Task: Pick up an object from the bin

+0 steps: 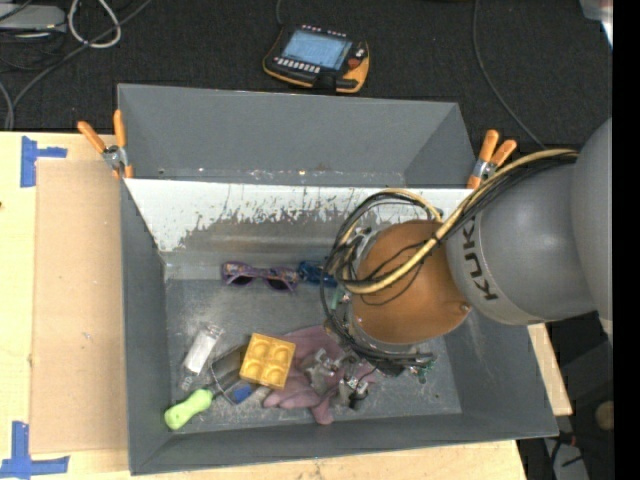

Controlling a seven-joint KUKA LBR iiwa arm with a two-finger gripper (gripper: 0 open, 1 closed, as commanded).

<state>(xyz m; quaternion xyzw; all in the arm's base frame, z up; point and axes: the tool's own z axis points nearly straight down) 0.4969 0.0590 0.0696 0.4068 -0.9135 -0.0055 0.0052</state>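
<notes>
My gripper (340,378) hangs low at the bin's front middle, under the arm's orange cover. It is right above a floppy mauve piece (298,396) that lies flat on the bin floor and spreads out to the gripper's left. A yellow studded brick (267,359) lies just left of the gripper, touching the mauve piece. Whether anything is gripped is hidden by the gripper's own body.
Purple sunglasses (262,274) lie near the back wall. At the front left lie a clear plastic piece (200,348), a green-handled tool (189,409) and a small blue thing (240,393). The arm's bulk covers the bin's right side.
</notes>
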